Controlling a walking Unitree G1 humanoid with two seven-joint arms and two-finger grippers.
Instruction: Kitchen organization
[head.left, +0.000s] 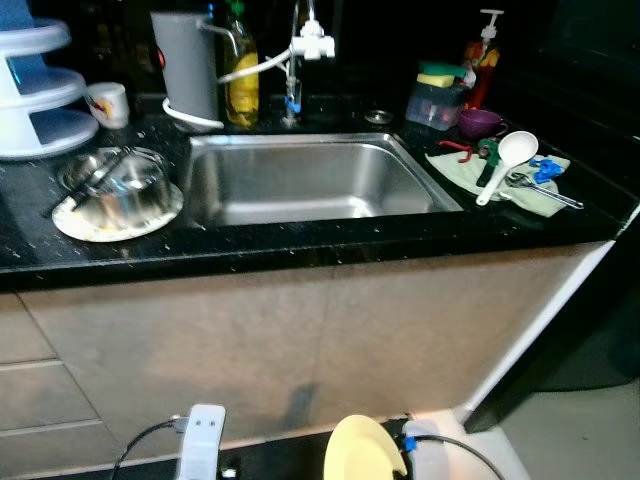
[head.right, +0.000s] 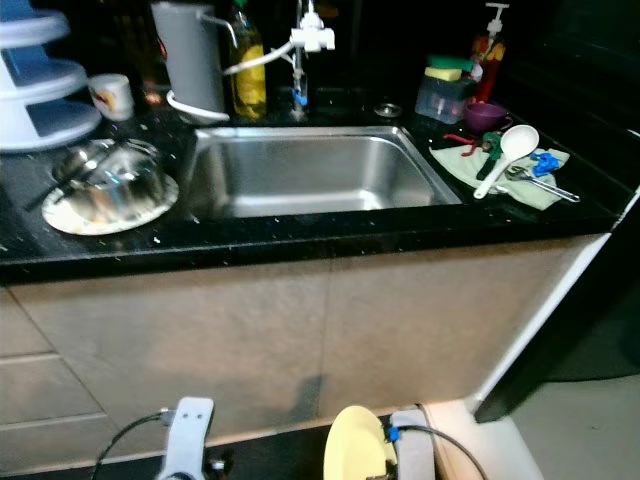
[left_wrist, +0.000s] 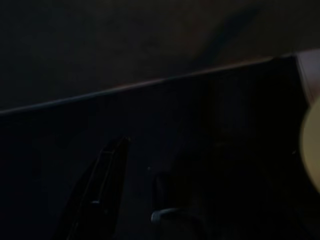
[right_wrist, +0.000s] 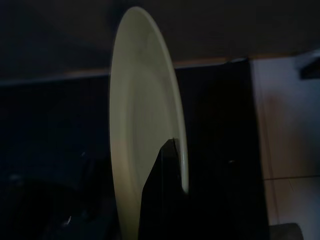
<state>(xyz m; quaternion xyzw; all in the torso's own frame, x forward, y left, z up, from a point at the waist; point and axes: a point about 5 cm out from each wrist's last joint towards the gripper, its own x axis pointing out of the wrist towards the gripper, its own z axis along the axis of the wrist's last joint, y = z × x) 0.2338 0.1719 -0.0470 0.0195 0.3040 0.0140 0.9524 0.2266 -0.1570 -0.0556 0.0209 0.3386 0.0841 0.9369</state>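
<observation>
At the bottom centre of your head view, the right gripper (right_wrist: 165, 200) is clamped on a pale yellow plate (head.left: 358, 450), held low in front of the cabinet front (head.left: 300, 330), below the counter edge. In your right wrist view the plate stands on edge with one black finger (right_wrist: 162, 190) pressed against its face. Your left gripper (left_wrist: 130, 190) hangs in the dark; the two fingers look apart, with nothing between them.

The steel sink (head.left: 310, 180) fills the upper middle of the frame. At the upper left, a steel pot sits on a plate (head.left: 150, 222) on the black counter (head.left: 300, 245). At the upper right, a white ladle (head.left: 508, 160) and utensils lie on a green cloth (head.left: 520, 185). A grey jug (head.left: 186, 65) and a bottle of oil (head.left: 241, 80) stand behind the sink.
</observation>
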